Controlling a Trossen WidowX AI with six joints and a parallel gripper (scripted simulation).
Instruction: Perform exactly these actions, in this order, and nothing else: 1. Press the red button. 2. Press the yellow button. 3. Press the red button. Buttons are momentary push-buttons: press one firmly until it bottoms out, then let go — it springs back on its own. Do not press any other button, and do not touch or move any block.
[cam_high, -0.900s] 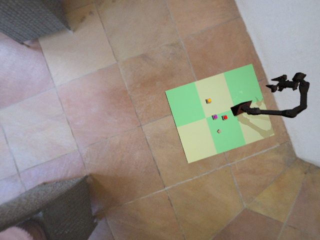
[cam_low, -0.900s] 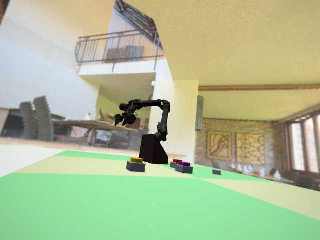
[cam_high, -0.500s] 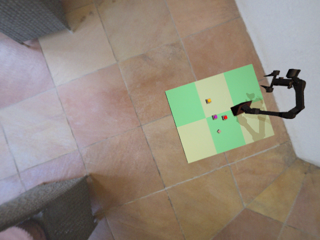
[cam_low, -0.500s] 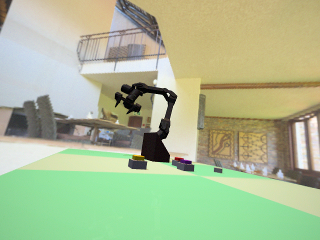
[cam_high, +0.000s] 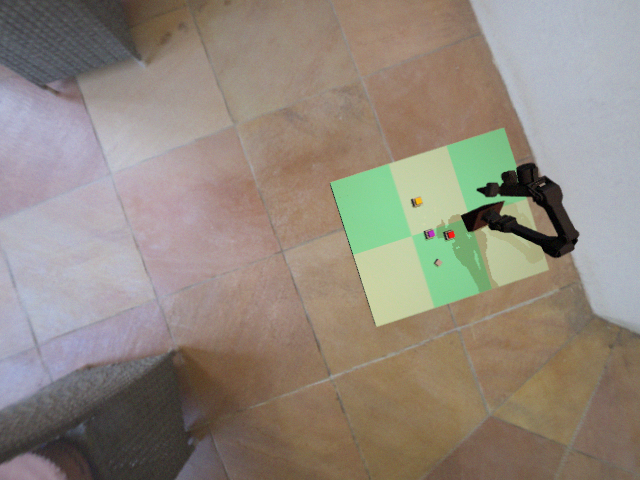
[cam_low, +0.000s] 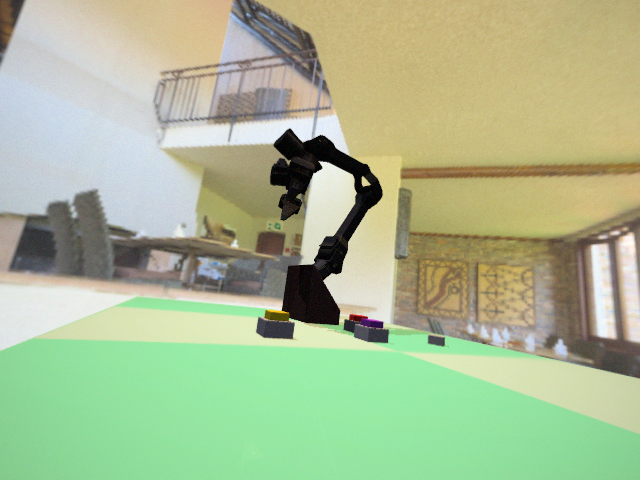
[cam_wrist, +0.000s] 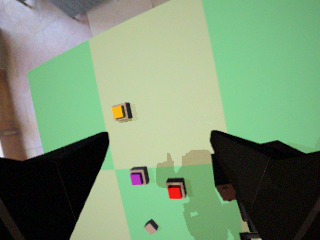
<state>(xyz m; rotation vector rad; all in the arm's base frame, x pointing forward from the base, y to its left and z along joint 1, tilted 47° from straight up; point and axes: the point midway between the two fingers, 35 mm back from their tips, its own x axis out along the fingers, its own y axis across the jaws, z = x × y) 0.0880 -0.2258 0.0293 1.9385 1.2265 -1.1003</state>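
Observation:
The red button (cam_high: 449, 234) (cam_low: 358, 317) (cam_wrist: 174, 192) sits on a dark housing near the arm's base, its cap standing up. The yellow button (cam_high: 418, 200) (cam_low: 276, 315) (cam_wrist: 118, 112) sits apart from it, its cap also up; in the wrist view it is at the upper left. My gripper (cam_high: 480, 190) (cam_low: 285, 217) (cam_wrist: 160, 136) is open and empty, high above the mat and touching nothing. In the wrist view the red button shows low, between the two fingers.
A purple button (cam_high: 430, 234) (cam_low: 372, 323) (cam_wrist: 136, 178) stands close beside the red one. A small block (cam_high: 437, 262) (cam_low: 436, 340) (cam_wrist: 151, 227) lies near these two. The arm's base (cam_high: 478, 217) (cam_low: 309, 297) stands on the checkered mat (cam_high: 364, 211) (cam_low: 206, 403) (cam_wrist: 155, 65) close to the red button.

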